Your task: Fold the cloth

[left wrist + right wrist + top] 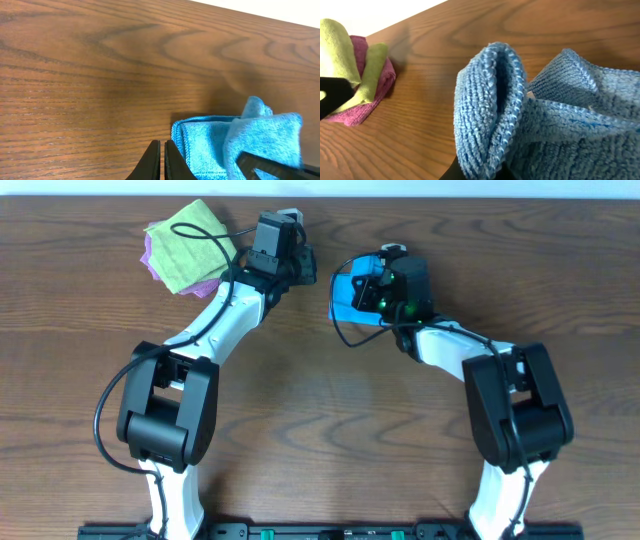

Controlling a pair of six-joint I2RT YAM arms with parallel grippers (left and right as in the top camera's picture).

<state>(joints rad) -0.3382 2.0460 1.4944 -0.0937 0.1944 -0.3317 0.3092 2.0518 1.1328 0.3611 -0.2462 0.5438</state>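
The sky-blue cloth [350, 292] lies at the back middle of the table, mostly under my right gripper [368, 288]. In the right wrist view a thick fold of the cloth [490, 115] rises from between my right jaws [482, 172], which are shut on it. In the left wrist view the cloth [210, 150] lies folded, with a raised part [265, 135] to the right. My left gripper [162, 162] is shut and empty, its tips just left of the cloth's edge. It shows in the overhead view [300, 265] too. A small white tag shows at the cloth's fold.
A light green cloth [190, 242] lies on a purple cloth [152, 258] at the back left; both also show in the right wrist view [350, 60]. The wooden table [320, 420] runs to a white back edge.
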